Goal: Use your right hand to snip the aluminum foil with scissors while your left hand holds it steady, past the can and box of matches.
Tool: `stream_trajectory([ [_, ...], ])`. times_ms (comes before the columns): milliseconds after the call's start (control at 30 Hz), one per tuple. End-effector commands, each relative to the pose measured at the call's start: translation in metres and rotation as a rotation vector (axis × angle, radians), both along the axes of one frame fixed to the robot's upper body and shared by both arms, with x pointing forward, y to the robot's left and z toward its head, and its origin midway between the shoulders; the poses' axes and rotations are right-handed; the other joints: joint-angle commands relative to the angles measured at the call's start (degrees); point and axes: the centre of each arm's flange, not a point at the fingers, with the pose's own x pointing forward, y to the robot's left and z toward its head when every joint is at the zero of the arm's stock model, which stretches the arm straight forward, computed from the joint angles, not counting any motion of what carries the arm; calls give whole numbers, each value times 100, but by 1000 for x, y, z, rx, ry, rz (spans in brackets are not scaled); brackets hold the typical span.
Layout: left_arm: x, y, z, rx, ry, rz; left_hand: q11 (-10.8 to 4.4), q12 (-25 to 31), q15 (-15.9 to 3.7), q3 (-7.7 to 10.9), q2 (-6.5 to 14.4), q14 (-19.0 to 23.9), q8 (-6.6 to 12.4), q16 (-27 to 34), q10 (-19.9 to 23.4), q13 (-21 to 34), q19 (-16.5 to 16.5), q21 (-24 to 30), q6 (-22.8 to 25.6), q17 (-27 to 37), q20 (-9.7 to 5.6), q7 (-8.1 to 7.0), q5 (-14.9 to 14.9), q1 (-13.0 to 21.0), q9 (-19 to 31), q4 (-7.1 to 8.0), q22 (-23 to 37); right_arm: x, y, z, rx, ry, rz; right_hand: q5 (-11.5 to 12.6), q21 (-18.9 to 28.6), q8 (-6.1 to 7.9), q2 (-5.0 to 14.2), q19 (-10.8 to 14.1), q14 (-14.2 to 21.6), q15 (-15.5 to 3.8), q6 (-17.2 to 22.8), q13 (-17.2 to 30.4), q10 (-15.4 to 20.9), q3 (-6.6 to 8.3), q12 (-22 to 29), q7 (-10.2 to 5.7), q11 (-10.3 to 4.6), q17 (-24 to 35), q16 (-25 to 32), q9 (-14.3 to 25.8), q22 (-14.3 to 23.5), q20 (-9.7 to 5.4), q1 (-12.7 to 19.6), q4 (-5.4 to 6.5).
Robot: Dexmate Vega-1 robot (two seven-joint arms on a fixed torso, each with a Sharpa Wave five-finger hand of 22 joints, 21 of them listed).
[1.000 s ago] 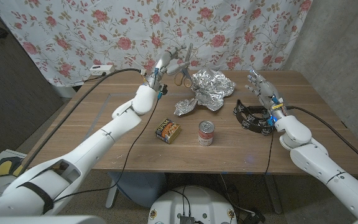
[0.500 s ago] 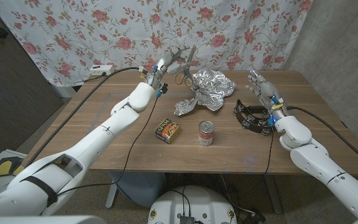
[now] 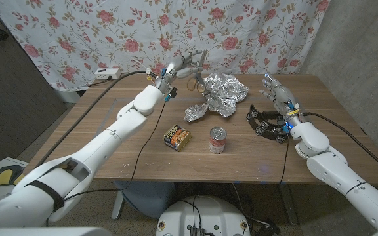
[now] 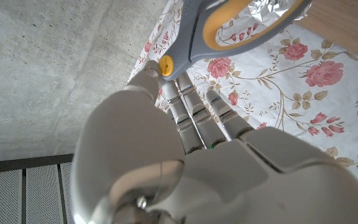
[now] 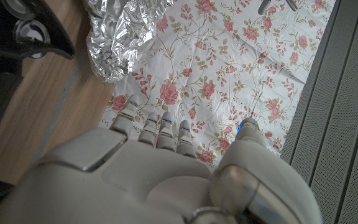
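My left hand [image 3: 178, 66] is raised over the table's far side and holds grey scissors with yellow-lined handles [image 3: 197, 71] beside the crumpled aluminum foil [image 3: 220, 94]. In the left wrist view the scissors [image 4: 229, 25] sit at the fingertips of that hand [image 4: 185, 155], with foil [image 4: 278, 5] beyond them. My right hand [image 3: 276, 92] stands upright to the right of the foil, fingers apart, holding nothing. The right wrist view has the right hand [image 5: 160, 168] and the foil [image 5: 120, 28]. A red-labelled can [image 3: 217, 139] and a box of matches [image 3: 176, 136] stand nearer the front.
A black ring-shaped object [image 3: 266, 122] lies just below my right hand. A white power strip [image 3: 107, 72] sits at the table's far left corner. A flowered curtain [image 3: 110, 33] hangs behind the wooden table [image 3: 110, 137].
My left arm has stretched a little farther out, carrying the scissors slightly to the right. The right hand and the foil have stayed put.
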Motion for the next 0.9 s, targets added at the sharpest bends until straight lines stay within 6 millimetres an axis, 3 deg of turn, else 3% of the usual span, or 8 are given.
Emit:
stream_trajectory([
  [33,5,-5,0,5,41,-64,-15,40,-100,-9,23,112,-15,-24,-15,4,31,18,-71,-3,6,35,7,65,16,36,13,-2,-2,0,1,-1,-6,30,36,-2,-4,-57,4,2,46,5,24,19,7,-2,-19,5,42,13,9,11,-43,-36],
  [900,11,-15,18,10,172,-305,-13,50,-100,-50,15,189,26,-49,-2,-13,1,-4,-51,-22,29,68,8,94,8,38,13,-4,-5,-5,3,-2,-1,29,35,-3,-8,-60,4,11,43,5,24,27,7,-4,-19,4,41,13,9,11,-48,-37],
])
